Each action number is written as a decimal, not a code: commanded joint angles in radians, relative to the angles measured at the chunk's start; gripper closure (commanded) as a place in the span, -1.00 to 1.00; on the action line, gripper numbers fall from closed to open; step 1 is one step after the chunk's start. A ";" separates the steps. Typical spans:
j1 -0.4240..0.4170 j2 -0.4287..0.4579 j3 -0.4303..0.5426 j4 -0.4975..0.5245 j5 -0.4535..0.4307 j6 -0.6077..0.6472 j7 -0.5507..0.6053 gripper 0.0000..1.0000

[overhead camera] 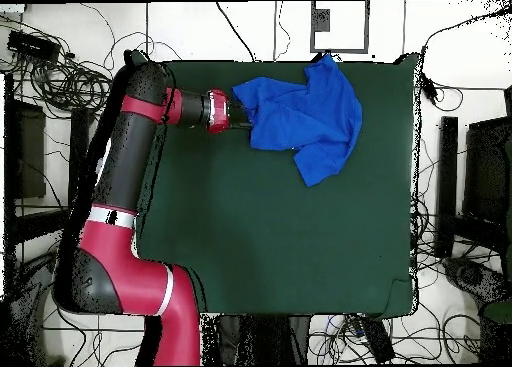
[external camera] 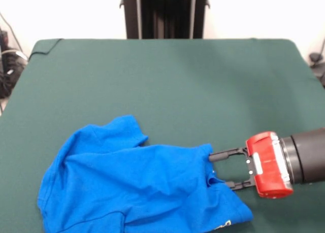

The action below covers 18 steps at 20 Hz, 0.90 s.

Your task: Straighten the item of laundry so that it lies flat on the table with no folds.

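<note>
One crumpled blue T-shirt (external camera: 137,187) lies near the green worktop's (external camera: 167,80) front edge, its hem between the tool's (external camera: 218,169) spread fingers; if they close on doubled layers, pulling could drag the folds along instead of flattening them.

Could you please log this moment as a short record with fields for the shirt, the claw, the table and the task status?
shirt: blue T-shirt, crumpled with folds, one sleeve sticking up toward the far side, a bit of print showing at the near edge
claw: lying level, its two fingers open, at the shirt's edge; a bunch of cloth sits between them
table: dark green cloth top, mostly bare; shirt lies near one edge in the overhead view
task status: not flat yet
</note>
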 commanded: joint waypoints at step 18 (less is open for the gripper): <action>0.069 0.038 0.060 -0.083 -0.118 0.174 -0.072 -1.00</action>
